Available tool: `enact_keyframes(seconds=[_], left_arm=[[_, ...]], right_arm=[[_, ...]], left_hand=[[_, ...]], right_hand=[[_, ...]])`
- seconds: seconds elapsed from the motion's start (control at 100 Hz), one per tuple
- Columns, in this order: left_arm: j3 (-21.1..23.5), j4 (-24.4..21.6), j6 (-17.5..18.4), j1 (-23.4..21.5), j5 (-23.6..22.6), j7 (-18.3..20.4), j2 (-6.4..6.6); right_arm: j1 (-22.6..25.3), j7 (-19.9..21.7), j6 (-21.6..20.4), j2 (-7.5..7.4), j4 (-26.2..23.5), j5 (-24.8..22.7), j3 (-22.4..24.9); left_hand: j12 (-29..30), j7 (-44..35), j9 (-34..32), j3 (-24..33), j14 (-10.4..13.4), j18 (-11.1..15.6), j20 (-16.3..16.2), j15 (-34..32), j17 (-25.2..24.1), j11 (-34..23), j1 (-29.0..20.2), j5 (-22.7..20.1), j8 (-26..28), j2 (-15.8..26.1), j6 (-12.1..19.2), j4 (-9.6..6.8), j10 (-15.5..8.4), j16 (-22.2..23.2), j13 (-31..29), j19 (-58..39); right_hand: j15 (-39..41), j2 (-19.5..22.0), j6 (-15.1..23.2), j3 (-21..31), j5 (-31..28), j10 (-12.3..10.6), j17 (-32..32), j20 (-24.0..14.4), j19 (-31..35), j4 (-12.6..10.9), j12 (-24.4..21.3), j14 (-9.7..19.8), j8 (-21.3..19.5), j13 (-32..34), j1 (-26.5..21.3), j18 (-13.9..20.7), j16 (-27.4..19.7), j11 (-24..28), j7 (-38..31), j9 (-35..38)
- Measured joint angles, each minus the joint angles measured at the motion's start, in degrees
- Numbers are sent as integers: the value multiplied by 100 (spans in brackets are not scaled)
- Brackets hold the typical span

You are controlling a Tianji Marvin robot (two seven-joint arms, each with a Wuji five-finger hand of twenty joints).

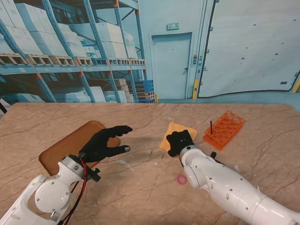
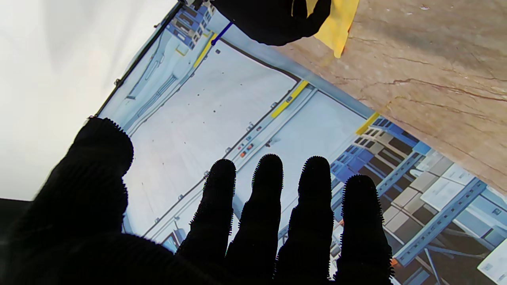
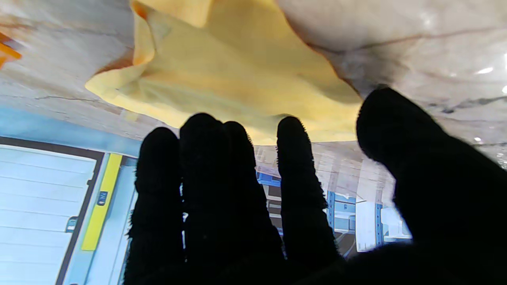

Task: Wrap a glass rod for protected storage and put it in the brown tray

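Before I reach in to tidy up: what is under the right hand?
The right hand is over the yellow cloth, which lies rumpled on the marble table. Cloth shows past the fingers. Whatever lies beneath the palm is covered; no rod shows there.

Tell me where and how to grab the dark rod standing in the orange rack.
Pinch the rod at its exposed upper part, coming straight down from above. It stands upright in a hole at the near-left end of the orange rack, so only the top is free. The right hand is closest.
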State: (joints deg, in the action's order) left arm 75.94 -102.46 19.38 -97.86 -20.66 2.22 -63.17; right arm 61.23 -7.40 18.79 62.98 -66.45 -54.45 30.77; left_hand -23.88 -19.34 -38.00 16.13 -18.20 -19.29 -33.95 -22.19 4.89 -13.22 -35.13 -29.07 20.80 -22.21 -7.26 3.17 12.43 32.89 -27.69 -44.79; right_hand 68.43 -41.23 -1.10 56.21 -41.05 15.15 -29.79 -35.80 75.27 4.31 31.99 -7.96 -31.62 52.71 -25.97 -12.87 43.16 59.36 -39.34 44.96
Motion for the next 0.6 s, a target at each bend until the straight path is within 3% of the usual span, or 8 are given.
enact_keyframes(seconds=[0.04,0.07,0.23,0.32,0.39,0.47,0.5,0.6], left_arm=[[-2,0,-13,1,0,-2,-1],[-4,0,-18,1,0,-4,-2],[-6,1,-5,4,30,0,-4],[-7,15,65,18,79,29,-4],[-11,25,110,35,97,54,-2],[-14,31,120,49,112,84,0],[-15,32,120,51,117,90,1],[-17,33,120,52,122,92,1]], right_arm=[[-99,0,2,23,71,44,-119],[-163,-7,2,45,129,60,-188],[-350,-79,11,148,356,176,-384],[-416,-91,36,175,409,244,-486],[-459,-92,55,209,460,330,-536],[-535,-99,65,249,555,377,-632],[-567,-105,66,264,594,395,-668],[-633,-116,72,312,686,466,-732]], left_hand=[[0,0,1,-1,0,0,0,0,0,1,0,0,10,0,5,0,2,0,0,0],[0,0,1,-4,0,0,0,0,0,1,0,0,17,0,6,0,3,0,0,0],[0,0,17,-66,0,-1,0,0,0,51,0,0,20,40,10,0,13,0,0,0],[0,0,49,-74,0,-2,-1,0,0,62,0,2,20,40,40,0,17,0,0,0],[0,0,49,-133,0,-2,-1,0,0,63,0,3,21,40,80,0,18,0,0,0],[1,0,49,-135,0,-2,-1,0,0,64,0,4,21,40,82,0,18,0,0,8],[1,0,49,-147,0,-2,-1,0,0,64,0,4,21,40,82,0,19,0,0,56],[1,0,50,-194,0,-3,-1,0,0,68,0,4,21,40,82,0,20,0,0,61]], right_hand=[[28,0,-41,70,-72,-13,-62,43,18,-190,0,14,-36,57,8,0,0,5,-158,96],[62,0,-43,140,-119,-24,-124,55,53,-190,0,24,-5,120,3,0,0,17,-315,192],[201,-163,-26,565,-245,-157,-476,120,263,-180,0,42,1114,659,-102,-2,-5,62,-1325,816],[270,-238,-41,812,-296,-223,-622,121,355,-179,-7,53,1462,836,-101,-17,-7,62,-1737,1034],[278,-239,-67,939,-296,-245,-695,122,394,-192,-12,54,1481,942,-108,-44,-8,62,-1964,1169],[283,-239,-71,1110,-296,-287,-767,129,433,-221,-104,62,1480,1043,-476,-55,-8,62,-2284,1285],[294,-239,-71,1139,-302,-301,-802,131,457,-337,-150,68,1479,1098,-481,-55,-8,62,-2382,1354],[364,-240,-71,1243,-522,-342,-907,131,507,-341,-226,81,1479,1218,-463,-66,-8,85,-2487,1521]])
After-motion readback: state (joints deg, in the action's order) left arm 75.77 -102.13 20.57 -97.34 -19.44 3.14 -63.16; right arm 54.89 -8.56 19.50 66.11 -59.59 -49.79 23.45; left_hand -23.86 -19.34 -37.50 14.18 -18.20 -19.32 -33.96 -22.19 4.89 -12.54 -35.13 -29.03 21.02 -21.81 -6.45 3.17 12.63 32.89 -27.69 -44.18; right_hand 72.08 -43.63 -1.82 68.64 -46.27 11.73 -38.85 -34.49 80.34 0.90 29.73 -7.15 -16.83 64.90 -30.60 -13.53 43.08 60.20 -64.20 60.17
